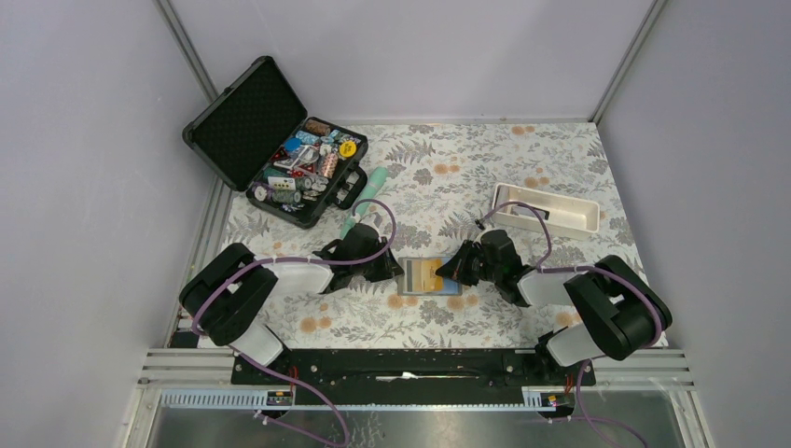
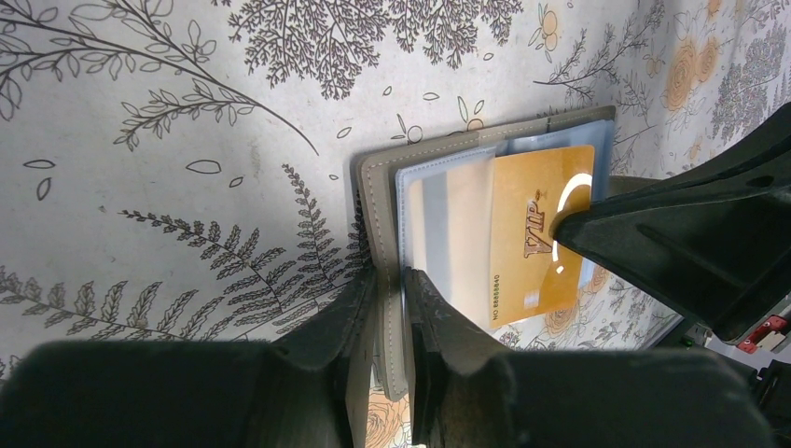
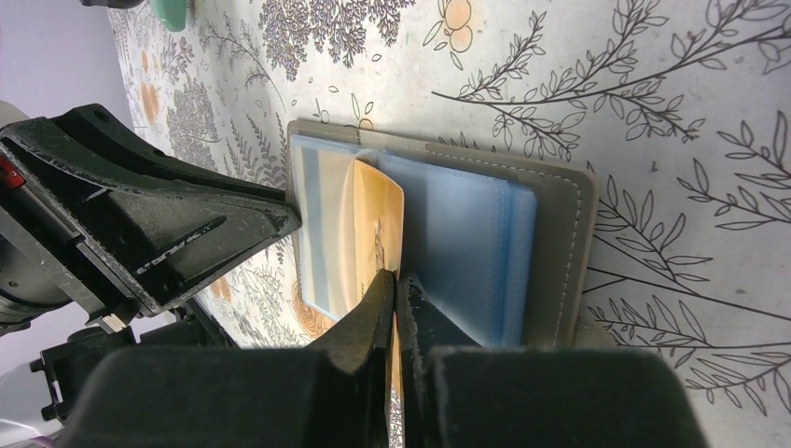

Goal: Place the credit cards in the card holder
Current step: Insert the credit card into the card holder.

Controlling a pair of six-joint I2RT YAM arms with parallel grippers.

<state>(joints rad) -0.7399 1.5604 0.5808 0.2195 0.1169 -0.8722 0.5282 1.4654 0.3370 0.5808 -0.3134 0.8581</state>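
Card holder (image 1: 429, 277) lies open on the floral table cover (image 1: 438, 177), between the two arms, with its inner sleeves facing up. The left gripper (image 2: 392, 289) is clenched on the holder's grey cover at its left edge, one finger on each side of the stitched flap. The right gripper (image 3: 394, 291) is clenched on the gold card (image 2: 541, 233), grasping its trailing edge. The card's leading edge overlaps a clear sleeve (image 2: 438, 215). Whether it has entered the pocket cannot be told.

Recommended procedure:
1. Drive the card flat, parallel to the sleeve mouth, toward the left gripper.
2. Do not raise the trailing edge, as the card may bow or ride over the sleeve.
3. Use the left clamp to resist the push so the holder does not slide.
4. Release only once the card is seated.

Markings: "VIP" in script on the card face, and a line beginning "NO" followed by digits too small to read reliably
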